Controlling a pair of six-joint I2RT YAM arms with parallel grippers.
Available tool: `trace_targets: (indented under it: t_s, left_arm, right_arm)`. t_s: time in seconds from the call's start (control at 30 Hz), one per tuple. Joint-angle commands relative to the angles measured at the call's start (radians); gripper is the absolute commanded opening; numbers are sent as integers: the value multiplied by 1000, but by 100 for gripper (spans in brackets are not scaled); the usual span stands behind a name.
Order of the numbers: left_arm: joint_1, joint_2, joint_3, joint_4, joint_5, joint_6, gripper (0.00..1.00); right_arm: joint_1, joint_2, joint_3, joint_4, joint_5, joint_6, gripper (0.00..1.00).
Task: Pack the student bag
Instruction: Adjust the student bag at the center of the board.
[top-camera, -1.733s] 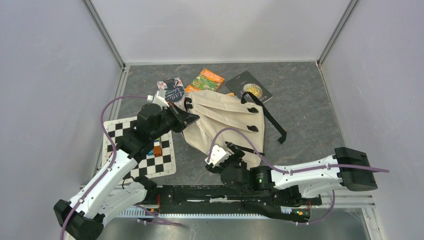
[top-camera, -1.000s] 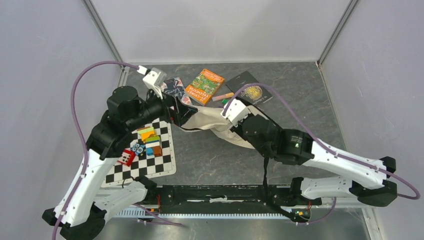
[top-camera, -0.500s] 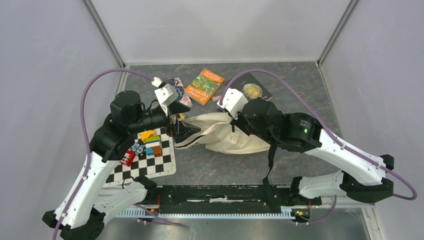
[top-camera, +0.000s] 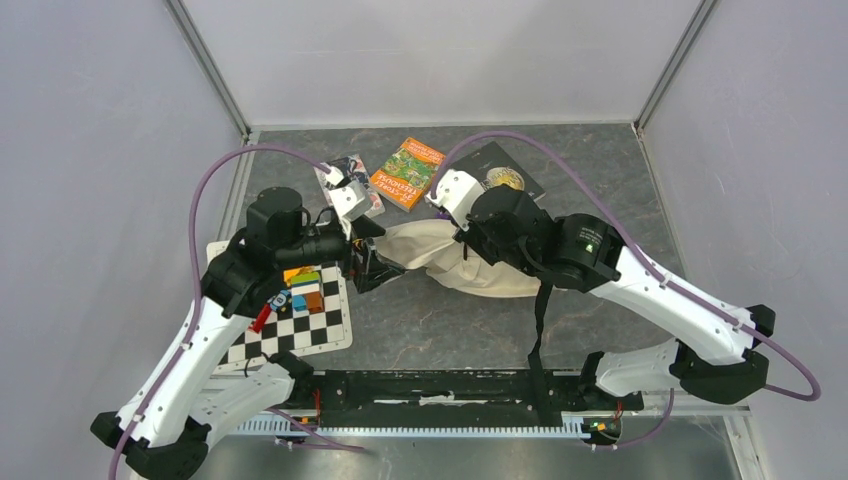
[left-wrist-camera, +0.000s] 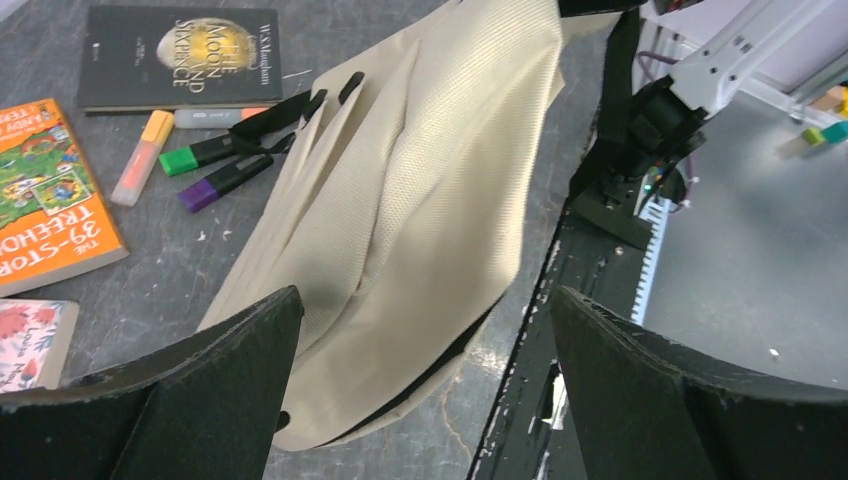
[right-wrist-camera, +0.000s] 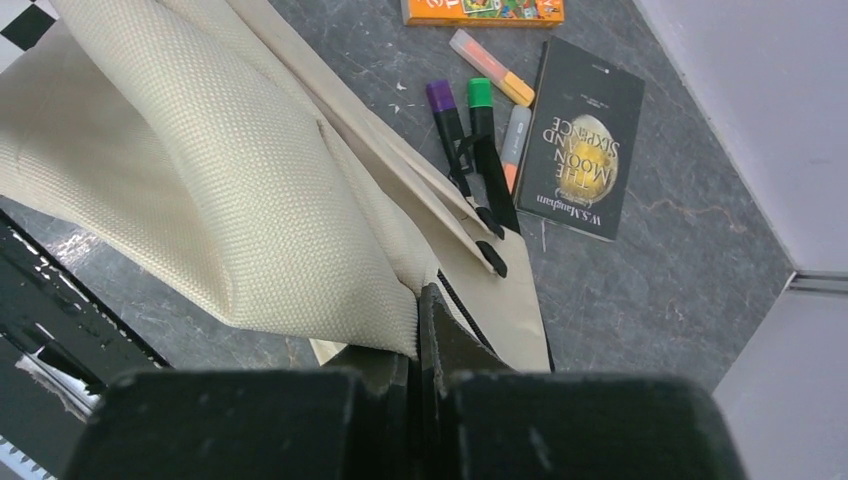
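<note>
The black book near the table's far edge is titled "THE MOON AND SIXPENCE", with "W.S. Maugham" printed above. On the orange book beside it only "39-STOR" and "TREEHO" can be read; the rest is cut off by the frame. A floral-covered book lies further left.

The student bag is held up over the table's middle. Its cream fabric is pinched beside the black zipper by the right gripper, whose fingers are closed on it. The left gripper is seen at the bag's left end, jaws spread wide to either side of the cloth.

A black strap hangs over the near edge. Bare grey surface shows between the bag and the right edge.

Orange, green and purple highlighters lie between bag and black book. At the left edge, coloured blocks rest on a checkered mat.
</note>
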Motion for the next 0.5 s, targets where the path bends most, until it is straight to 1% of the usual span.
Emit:
trace_targets:
  t_s: [0.0,0.17,0.37,0.47]
  left_arm:
    - [-17,-20,-41,39,-95,65,100]
    - [-42,-36,-82,75,-171,108,100]
    - [-71,-33,-107,92,-136,151,100]
    - [-102,-21,-123,91,-157,172,100]
  right_arm:
    - [-10,-3,45,121,-67,24,0]
    - [-16,8,65,125,-112,23,0]
    - [-29,15,68,122,-113,28,0]
    - [-33,23,74,125,-119,31,0]
